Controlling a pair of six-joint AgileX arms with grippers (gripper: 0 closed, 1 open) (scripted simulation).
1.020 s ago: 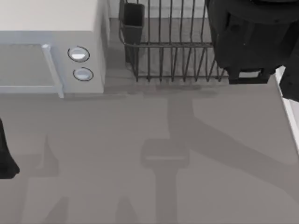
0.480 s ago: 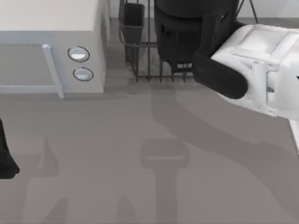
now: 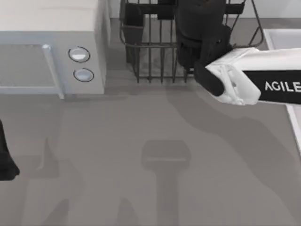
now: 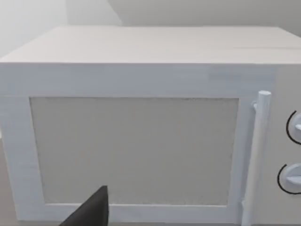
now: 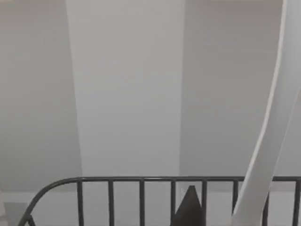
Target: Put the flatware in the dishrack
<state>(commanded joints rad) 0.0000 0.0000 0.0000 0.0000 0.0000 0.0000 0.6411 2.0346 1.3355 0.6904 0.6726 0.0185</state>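
The left gripper (image 3: 5,162) is parked at the table's (image 3: 141,188) left edge; its finger state cannot be determined. The white microwave (image 3: 51,47) occupies the far-left corner. The dishrack (image 3: 150,56) stands at the far edge, right of the microwave. The right gripper (image 3: 200,28) hangs over the dishrack; its finger state cannot be determined.

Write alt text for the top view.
My right arm reaches from the right over the dishrack at the table's far edge, its dark wrist above the rack's wires. A white microwave-like box stands left of the rack; the left arm sits parked at the left edge.
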